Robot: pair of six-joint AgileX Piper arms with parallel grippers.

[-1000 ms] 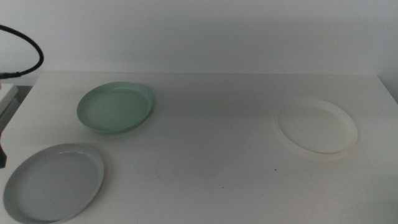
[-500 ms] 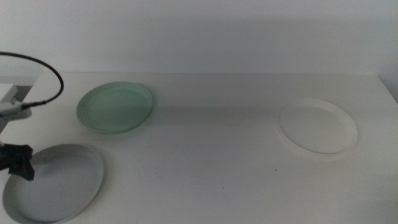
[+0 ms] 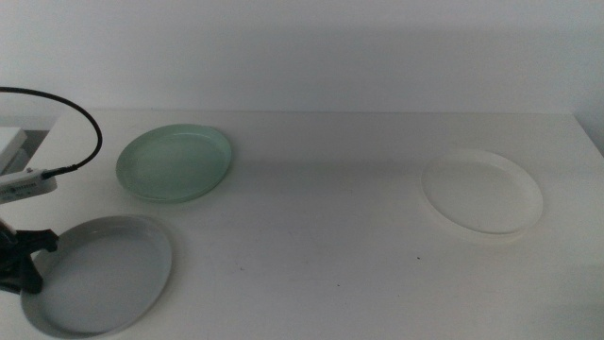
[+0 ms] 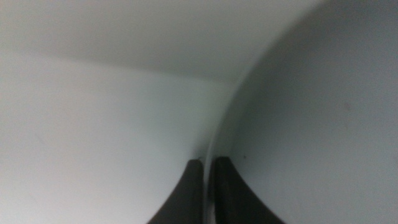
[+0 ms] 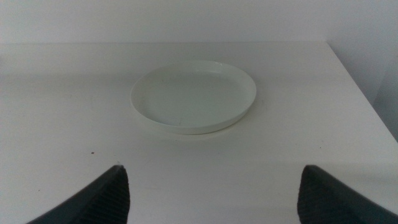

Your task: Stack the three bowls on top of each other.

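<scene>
Light dim, flat, diffuse; soft faint shadows. Left wrist view blurred, grey bowl (image 4: 323, 112) out of focus. No glare; white bowl (image 3: 481, 191) low contrast.

left claw (image 3: 26, 260): entered from the left, now clamped on grey bowl (image 3: 99, 288) rim | grey bowl: shifted right

White table (image 3: 321, 236) against white wall (image 3: 311, 47)

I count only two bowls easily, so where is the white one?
In the middle view the white bowl sits alone on the table's right side, far from the green bowl.
</scene>
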